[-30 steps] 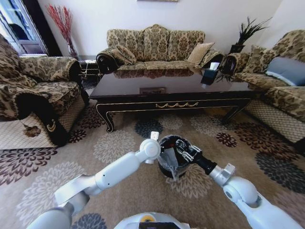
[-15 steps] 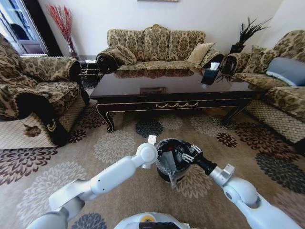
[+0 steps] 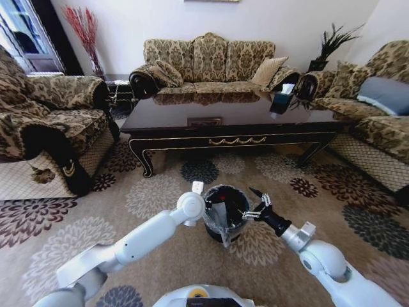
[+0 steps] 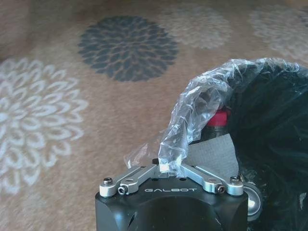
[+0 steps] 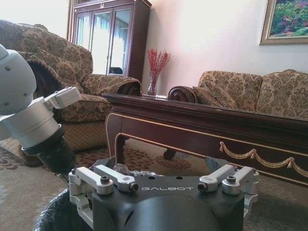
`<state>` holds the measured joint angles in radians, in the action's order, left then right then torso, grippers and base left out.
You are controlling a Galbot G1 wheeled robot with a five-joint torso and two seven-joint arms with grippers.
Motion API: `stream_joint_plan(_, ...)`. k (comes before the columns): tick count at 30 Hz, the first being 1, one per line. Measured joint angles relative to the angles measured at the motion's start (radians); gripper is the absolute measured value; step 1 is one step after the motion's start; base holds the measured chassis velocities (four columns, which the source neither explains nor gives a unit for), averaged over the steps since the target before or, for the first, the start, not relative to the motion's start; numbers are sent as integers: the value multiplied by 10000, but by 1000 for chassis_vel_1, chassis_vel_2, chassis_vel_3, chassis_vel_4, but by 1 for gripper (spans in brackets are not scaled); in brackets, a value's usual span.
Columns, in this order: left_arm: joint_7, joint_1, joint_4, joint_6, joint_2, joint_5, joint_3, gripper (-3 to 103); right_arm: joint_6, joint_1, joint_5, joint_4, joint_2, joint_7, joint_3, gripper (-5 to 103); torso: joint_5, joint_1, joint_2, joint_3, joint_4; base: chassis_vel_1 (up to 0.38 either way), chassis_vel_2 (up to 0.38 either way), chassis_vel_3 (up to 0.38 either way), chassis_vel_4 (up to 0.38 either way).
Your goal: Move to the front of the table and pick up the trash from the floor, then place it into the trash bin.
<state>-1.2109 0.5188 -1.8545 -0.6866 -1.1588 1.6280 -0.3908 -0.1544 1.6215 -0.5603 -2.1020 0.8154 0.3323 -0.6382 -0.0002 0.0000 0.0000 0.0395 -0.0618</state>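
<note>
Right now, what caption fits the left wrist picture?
Left claw pinching a clear wrapper beside the trash bin.

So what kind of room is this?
Most likely a home living room: patterned sofas ring a low dark table on a flowered carpet, with a cabinet and picture nearby.

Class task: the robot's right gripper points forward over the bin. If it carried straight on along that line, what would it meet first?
Probably the table: the right gripper, fingers spread above the trash bin, faces the table's gold-trimmed front edge, with bare carpet between. Depth is unclear.
</note>
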Motion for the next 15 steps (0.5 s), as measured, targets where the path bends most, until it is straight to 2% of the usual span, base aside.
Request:
stream_joint_plan(6,0,803,255,-15,113,-215,762,0,-61,202,30,-39,114,19,-93,100,-1,0,0,0,-1,0,0,0,0)
stream_joint_plan(15,53,1429,590,-131,219,-557,1132,0,-109,339,133,-33,226,47,-77,100,0,0,0,0,-2,0,0,0,0)
